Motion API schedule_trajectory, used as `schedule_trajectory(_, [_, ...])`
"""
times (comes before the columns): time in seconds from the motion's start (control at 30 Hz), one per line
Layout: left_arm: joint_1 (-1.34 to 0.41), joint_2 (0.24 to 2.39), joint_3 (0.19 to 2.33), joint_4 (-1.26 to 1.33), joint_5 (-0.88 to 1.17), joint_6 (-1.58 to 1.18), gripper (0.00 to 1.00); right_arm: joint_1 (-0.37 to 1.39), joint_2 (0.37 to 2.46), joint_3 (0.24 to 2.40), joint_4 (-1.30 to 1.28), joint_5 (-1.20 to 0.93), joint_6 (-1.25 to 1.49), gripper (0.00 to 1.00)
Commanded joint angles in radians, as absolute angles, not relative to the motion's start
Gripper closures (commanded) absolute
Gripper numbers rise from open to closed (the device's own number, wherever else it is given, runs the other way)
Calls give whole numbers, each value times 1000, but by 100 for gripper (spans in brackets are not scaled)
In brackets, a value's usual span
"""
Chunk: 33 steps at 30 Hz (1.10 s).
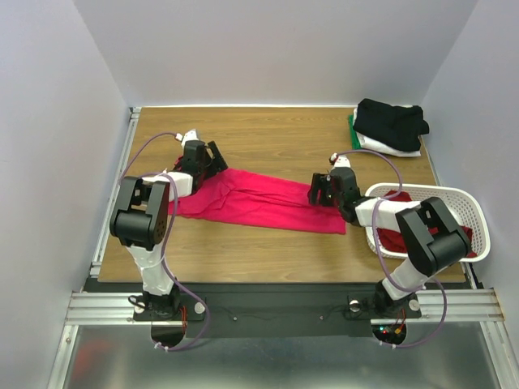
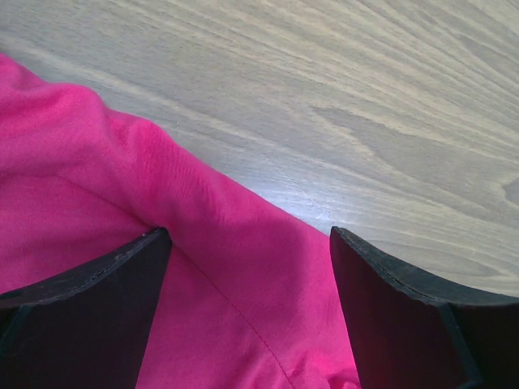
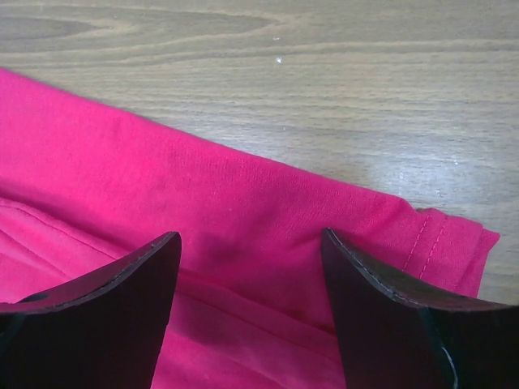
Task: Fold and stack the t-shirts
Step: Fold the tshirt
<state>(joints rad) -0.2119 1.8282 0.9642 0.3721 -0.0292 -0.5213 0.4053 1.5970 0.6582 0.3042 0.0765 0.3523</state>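
The pink shirt (image 1: 259, 203) lies on the table (image 1: 276, 134) as a long thin strip that runs from the left side toward the basket (image 1: 466, 198) on the right. The left claw (image 1: 212, 159) sits at the strip's left end, and the right claw (image 1: 319, 191) sits near its right end. Both claws are wide open. In each wrist view the two fingers stand apart over the far edge of the shirt. Pink cloth shows between them, and they are not pinching it. I think the job is partway through folding this shirt. It looks folded the long way, but it is too long to go on the pile. The pile sits in the far right corner, with a black shirt (image 1: 391, 120) on top, a white shirt (image 1: 399, 149) under it and a bit of green shirt (image 1: 352, 121) peeking out. A dark red shirt (image 1: 397, 241) lies loose in the basket. Next, I think, the claws need to close on the cloth edge and bring one end over the other. The edges should line up so the shirt does not bunch.
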Motion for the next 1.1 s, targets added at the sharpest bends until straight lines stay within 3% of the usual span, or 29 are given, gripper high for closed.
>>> schedule_trajectory(0.0, [-212,1841,1008,390,21,-525,9,429,1643,652,324,54,370,24])
schedule_trajectory(0.4, [-210,1950,1161,351,46,-526,9,535,1667,623,275,109,445,25])
schedule_trajectory(0.8, [-202,2137,1486,265,67,-545,9,649,1559,543,143,181,552,25])
schedule_trajectory(1.07, [-204,2246,1663,236,115,-554,8,710,1545,540,159,46,568,25])
